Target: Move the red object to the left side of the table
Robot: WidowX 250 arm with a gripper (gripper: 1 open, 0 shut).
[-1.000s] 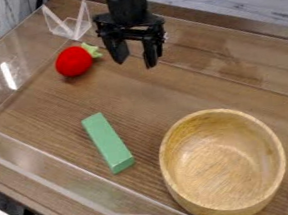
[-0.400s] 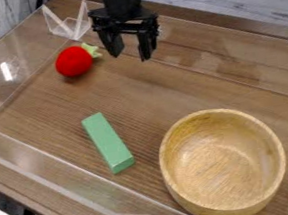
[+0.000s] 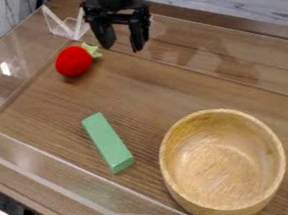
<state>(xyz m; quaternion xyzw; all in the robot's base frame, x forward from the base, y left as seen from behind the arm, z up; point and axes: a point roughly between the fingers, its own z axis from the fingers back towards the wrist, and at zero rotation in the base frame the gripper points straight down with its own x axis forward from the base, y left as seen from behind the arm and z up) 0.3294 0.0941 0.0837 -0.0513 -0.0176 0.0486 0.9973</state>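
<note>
Strawberry toy [image 3: 73, 60] lies at the far left of the wood-grain table [image 3: 197, 82], inside clear acrylic walls [image 3: 17, 42]. A green block [image 3: 107, 142] and wooden bowl [image 3: 224, 163] sit nearer. Just right of the toy, the black gripper [image 3: 119, 41] points straight down, jaws apart and empty.

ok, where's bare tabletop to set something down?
Widest free patch: middle of the table, between the green block, the wooden bowl and the open pincer. Also the left strip below the red object. The far left corner, around the red object and pincer, is crowded.
</note>
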